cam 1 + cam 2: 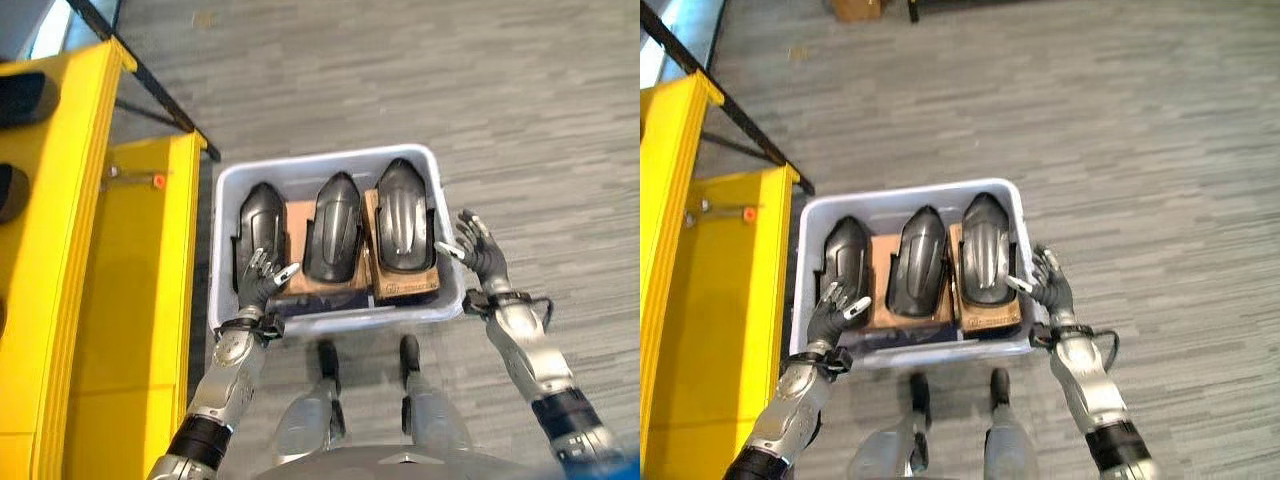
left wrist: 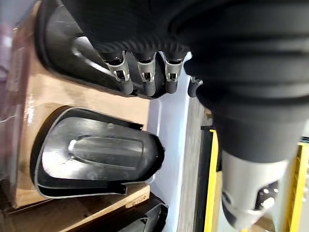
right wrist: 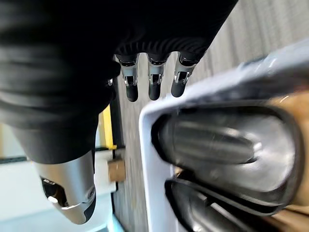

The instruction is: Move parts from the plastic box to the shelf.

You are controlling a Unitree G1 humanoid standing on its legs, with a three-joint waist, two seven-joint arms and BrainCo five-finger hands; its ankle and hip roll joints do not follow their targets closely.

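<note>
Grey carpet, plastic box (image 1: 228, 190) (three parts (image 1: 332, 226)), both hands' fingers (image 1: 262, 266) spread, empty.

Glossy black moulded parts (image 1: 402, 215) lie on matt brown cardboard (image 1: 299, 222) in a smooth, pale plastic box (image 1: 224, 190); the yellow shelf (image 1: 140, 300) looks painted, the floor (image 1: 520, 100) matt grey.
</note>
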